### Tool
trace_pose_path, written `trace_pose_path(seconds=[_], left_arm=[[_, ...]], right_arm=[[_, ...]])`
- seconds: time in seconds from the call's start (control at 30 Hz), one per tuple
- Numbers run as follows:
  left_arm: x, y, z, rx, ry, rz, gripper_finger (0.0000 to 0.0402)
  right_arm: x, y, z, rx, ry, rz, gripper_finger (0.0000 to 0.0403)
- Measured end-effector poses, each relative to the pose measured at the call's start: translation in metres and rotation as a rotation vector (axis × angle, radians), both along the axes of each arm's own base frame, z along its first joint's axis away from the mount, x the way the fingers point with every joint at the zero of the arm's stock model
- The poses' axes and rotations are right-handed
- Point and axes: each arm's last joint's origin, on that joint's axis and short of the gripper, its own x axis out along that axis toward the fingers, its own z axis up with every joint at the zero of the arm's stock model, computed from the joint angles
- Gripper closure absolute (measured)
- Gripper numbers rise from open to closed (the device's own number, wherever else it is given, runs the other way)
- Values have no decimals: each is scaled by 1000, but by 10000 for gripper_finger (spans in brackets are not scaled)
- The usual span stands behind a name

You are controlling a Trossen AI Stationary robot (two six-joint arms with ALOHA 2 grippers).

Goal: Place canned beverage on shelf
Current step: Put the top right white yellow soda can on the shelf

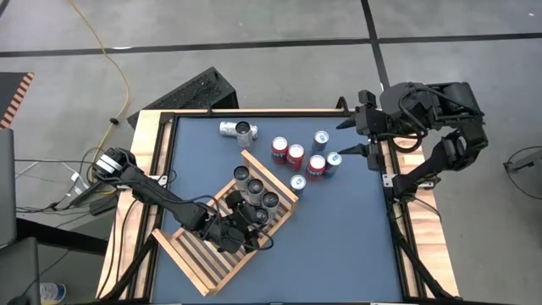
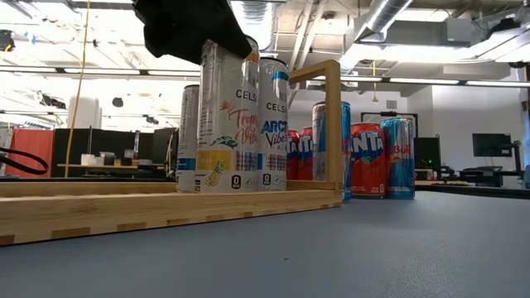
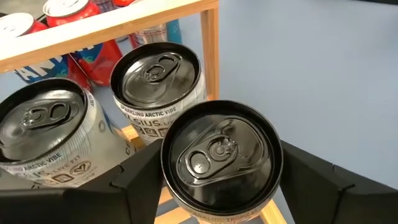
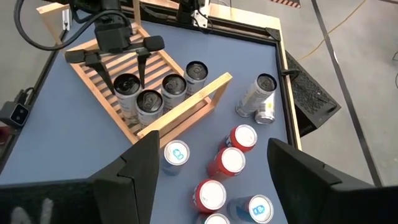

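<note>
A robotics lab: bare grey concrete floor (image 1: pixel 279 21) with a yellow cable (image 1: pixel 110 63), exposed ceiling ducts (image 2: pixel 389 12), dark computer monitors (image 2: pixel 492 145) behind the blue-topped counter (image 1: pixel 356 237).

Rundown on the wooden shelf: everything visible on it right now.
The shelf is a flat rack of light wood with parallel slats and a raised frame along one end, lying skewed on the blue table toward the left arm's side. Four tall cans with dark lids stand upright on it, three in a row beside the raised frame and one behind them. The left hand is over it, straddling the can behind the row. The red and blue cans stand off it, on the table beyond the frame.
</note>
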Motion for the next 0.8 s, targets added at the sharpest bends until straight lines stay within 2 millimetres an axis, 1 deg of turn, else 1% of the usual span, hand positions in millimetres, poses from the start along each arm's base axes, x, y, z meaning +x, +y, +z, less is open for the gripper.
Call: trace_pose_path(seconds=[0.23, 0.4, 0.57, 0.7, 0.8], left_arm=[[-4, -4, 2, -23, -29, 38, 152], [-15, -6, 8, -36, -42, 85, 152], [-26, -3, 14, -25, -30, 125, 153], [-35, -1, 15, 5, -12, 163, 152], [-43, -3, 19, 25, -23, 185, 153]], right_arm=[[-1, 0, -1, 6, 11, -6, 143], [-1, 0, -1, 7, 11, -6, 143], [-1, 0, -1, 7, 10, -6, 143], [-1, 0, -1, 7, 10, -7, 143], [-1, 0, -1, 7, 9, -7, 143]])
